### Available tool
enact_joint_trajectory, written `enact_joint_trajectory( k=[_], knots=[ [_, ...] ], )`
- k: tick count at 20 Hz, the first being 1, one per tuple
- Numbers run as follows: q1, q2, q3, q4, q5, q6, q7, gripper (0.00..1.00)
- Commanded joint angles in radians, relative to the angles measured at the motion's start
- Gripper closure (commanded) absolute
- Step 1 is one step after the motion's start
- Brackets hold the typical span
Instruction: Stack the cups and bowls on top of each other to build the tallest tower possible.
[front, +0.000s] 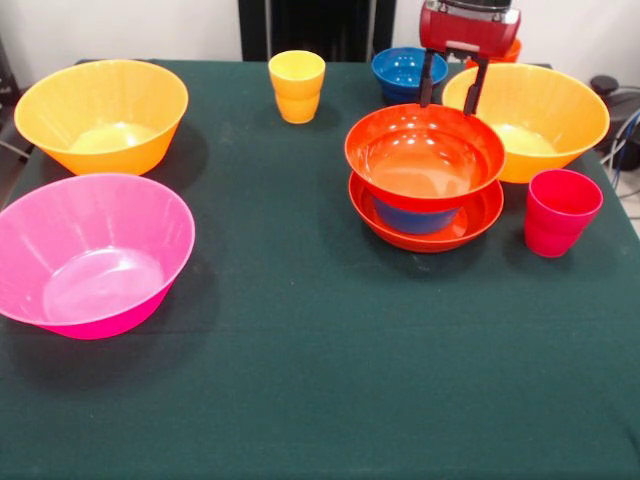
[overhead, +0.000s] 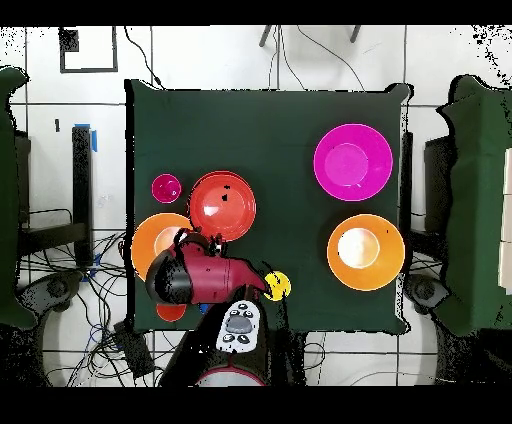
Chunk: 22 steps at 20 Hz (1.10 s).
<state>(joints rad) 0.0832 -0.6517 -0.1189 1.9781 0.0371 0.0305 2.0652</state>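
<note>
A: Front view first. Gripper (front: 451, 90) hangs at the far rim of the red-orange bowl (front: 425, 155). Two dark fingers (front: 427, 80) a little apart, pointing down, tips right at that rim. Can't tell if they pinch it or just sit beside it.

B: Where's the stack?

A: That red-orange bowl is the top. It sits on a small blue bowl (front: 413, 219), which sits inside a second shallow red-orange bowl (front: 428, 225) flat on the green table (front: 320, 380). Three pieces.

B: Rest, relative to that stack?

A: Red-pink cup (front: 560, 211) just beside it on the picture's right. Large orange-yellow bowl (front: 530, 118) behind it on the right. Another blue bowl (front: 407, 72) behind the stack at the far edge. Yellow cup (front: 296, 86) behind and to the left. Second orange-yellow bowl (front: 102, 115) and the pink bowl (front: 90, 252) well apart, far left.

B: Overhead?

A: Red arm head (overhead: 195, 275) covers the gripper, so the fingers don't show. Red-orange bowl (overhead: 222, 206) shows just above the head. Red-pink cup (overhead: 166, 188) just left of it, orange-yellow bowl (overhead: 155, 240) below-left and partly under the arm. Yellow cup (overhead: 277, 286) lower right of the stack. Pink bowl (overhead: 352, 162) and the other orange-yellow bowl (overhead: 365, 251) well apart on the right.
</note>
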Motion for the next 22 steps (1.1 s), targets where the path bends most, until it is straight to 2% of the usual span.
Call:
enact_joint_trajectory(
  k=[1, 14, 22],
  knots=[
    [0.003, 0.045, 0.094, 0.005, 0.011, -0.052, 0.161, 0.0],
    [-0.003, 0.033, 0.094, 0.022, 0.006, -0.045, 0.157, 0.0],
    [0.003, -0.09, 0.081, 0.088, 0.013, 0.065, 0.149, 0.0]
  ],
)
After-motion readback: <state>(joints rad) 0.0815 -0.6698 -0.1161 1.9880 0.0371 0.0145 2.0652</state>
